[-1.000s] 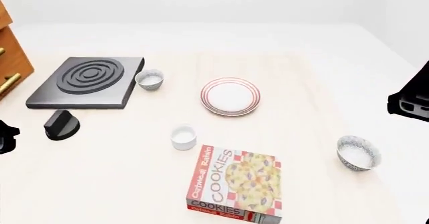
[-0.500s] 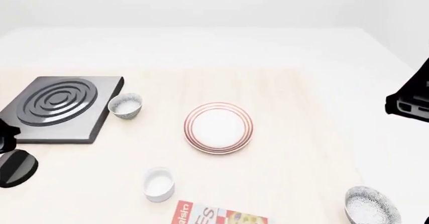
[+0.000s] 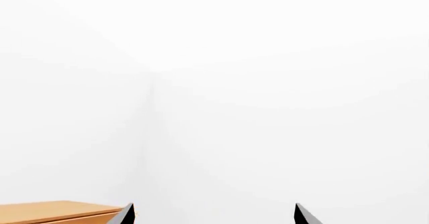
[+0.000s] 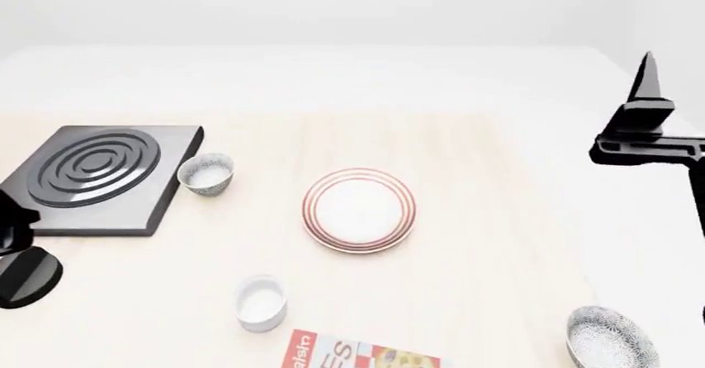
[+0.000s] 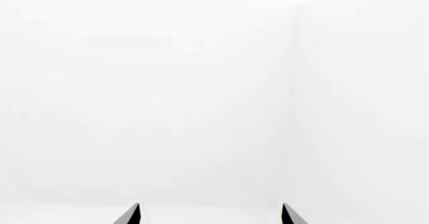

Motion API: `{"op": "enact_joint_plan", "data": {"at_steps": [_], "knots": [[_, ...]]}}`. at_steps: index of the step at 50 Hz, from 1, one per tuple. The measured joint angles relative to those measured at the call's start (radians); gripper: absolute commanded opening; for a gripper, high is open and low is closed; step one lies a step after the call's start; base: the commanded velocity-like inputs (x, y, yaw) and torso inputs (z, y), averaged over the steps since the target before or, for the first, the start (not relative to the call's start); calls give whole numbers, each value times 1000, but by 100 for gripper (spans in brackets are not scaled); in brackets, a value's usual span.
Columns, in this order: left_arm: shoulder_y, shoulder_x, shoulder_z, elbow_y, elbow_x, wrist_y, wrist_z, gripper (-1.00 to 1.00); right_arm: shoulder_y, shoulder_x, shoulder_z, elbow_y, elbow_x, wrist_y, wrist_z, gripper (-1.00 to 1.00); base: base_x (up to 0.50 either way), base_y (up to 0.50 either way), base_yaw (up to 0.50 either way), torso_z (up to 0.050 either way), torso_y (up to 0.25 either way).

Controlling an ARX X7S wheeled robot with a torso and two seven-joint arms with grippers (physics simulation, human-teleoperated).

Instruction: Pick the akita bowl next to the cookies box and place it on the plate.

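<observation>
The akita bowl (image 4: 612, 340), speckled grey and white, sits at the head view's bottom right, right of the cookies box (image 4: 358, 358), of which only a red-and-white strip shows at the bottom edge. The red-ringed white plate (image 4: 359, 209) lies mid-table. My right arm (image 4: 650, 141) hangs raised at the right edge, well above and behind the bowl. In its wrist view, my right gripper (image 5: 210, 213) is open and faces a blank white wall. My left gripper (image 3: 214, 214) is open too, with nothing between its tips. Part of the left arm (image 4: 22, 261) shows at the left edge.
A second speckled bowl (image 4: 206, 174) stands beside a black ringed burner (image 4: 99, 170) at the left. A small plain white cup (image 4: 261, 302) sits in front of the plate. A wooden cabinet top (image 3: 60, 211) shows in the left wrist view.
The head view shifted a second ago, so the table's things slid down and left. Since then my right arm has risen further into view at the right.
</observation>
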State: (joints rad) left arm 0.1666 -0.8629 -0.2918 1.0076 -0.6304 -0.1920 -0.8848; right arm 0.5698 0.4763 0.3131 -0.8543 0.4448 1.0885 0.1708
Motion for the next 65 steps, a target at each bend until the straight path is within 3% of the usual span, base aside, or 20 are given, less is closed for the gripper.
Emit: {"op": "enact_joint_plan", "data": {"at_steps": [11, 22, 37, 65], "knots": [[-1, -10, 7, -1, -2, 6, -4, 100, 145, 102, 3, 59, 177, 320, 60, 100, 0, 0, 0, 0, 0], [0, -14, 16, -6, 2, 14, -6, 100, 198, 191, 21, 178, 570, 424, 341, 100, 0, 0, 0, 0, 0], [-1, -17, 32, -12, 11, 22, -7, 100, 181, 279, -14, 406, 1117, 419, 786, 100, 0, 0, 0, 0, 0], [2, -35, 32, -5, 2, 26, -26, 100, 34, 375, -115, 545, 1478, 330, 1026, 100, 0, 0, 0, 0, 0]]}}
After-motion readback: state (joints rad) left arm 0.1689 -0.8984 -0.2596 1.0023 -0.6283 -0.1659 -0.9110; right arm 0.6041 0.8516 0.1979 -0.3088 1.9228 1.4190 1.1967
